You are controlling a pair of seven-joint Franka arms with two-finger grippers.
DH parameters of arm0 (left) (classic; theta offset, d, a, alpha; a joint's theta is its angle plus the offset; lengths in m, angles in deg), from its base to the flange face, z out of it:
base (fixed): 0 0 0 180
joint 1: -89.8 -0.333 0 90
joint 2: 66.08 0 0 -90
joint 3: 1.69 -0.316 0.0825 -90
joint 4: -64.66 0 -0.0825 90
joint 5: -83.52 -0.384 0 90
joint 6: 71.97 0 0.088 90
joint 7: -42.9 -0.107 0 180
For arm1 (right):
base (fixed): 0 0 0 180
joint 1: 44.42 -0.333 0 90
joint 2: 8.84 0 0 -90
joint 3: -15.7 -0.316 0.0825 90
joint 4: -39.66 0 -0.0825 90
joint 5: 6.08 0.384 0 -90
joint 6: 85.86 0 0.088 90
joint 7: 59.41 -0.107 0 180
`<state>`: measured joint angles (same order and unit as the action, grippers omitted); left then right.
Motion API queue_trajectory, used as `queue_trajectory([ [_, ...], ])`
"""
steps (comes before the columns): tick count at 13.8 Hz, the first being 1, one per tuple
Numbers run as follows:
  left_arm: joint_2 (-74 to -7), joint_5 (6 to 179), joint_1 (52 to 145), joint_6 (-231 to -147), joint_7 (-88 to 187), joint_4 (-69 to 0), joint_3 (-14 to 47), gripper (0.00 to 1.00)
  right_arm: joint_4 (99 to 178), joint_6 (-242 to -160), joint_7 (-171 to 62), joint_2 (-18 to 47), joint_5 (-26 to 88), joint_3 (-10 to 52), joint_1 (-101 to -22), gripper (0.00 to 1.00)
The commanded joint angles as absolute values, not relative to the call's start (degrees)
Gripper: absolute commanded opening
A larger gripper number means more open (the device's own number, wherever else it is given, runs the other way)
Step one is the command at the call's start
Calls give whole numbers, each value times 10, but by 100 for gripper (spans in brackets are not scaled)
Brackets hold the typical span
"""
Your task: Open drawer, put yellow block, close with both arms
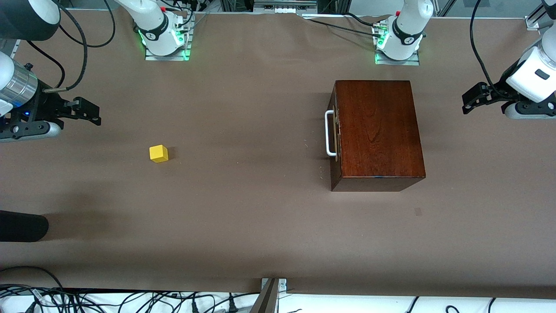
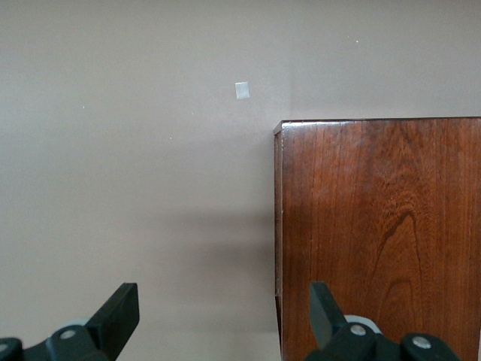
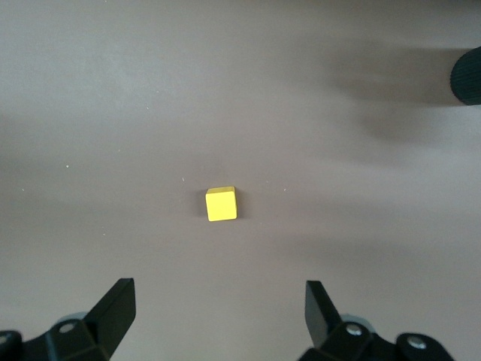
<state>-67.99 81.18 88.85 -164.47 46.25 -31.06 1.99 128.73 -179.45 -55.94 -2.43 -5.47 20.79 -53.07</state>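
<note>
The dark mahogany box (image 1: 378,130) stands on the table toward the left arm's end. The drawer is shut, and its white bar handle (image 1: 329,132) faces the right arm's end. The pale tray is hidden inside. The yellow block (image 1: 158,153) lies on the table toward the right arm's end and also shows in the right wrist view (image 3: 221,204). My right gripper (image 1: 89,112) (image 3: 219,312) is open and empty, up over the table, apart from the block. My left gripper (image 1: 468,102) (image 2: 224,316) is open and empty, over the table by the box's (image 2: 376,226) end away from the handle.
A black rounded object (image 1: 21,226) (image 3: 467,75) juts in at the right arm's end, nearer to the front camera than the block. A small pale mark (image 2: 242,90) is on the brown table cover (image 1: 243,195). Cables run along the table edges.
</note>
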Motion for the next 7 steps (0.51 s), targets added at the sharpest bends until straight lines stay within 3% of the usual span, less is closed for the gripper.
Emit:
queue_trajectory([
  [1, -670, 811, 890, -1628, 465, -286, 22, 100, 1273, -1787, -556, -21, -59, 204, -532, 100],
  [7, -670, 812, 890, -1621, 464, -286, 22, 100, 1273, -1788, -556, -21, -59, 204, -532, 100],
])
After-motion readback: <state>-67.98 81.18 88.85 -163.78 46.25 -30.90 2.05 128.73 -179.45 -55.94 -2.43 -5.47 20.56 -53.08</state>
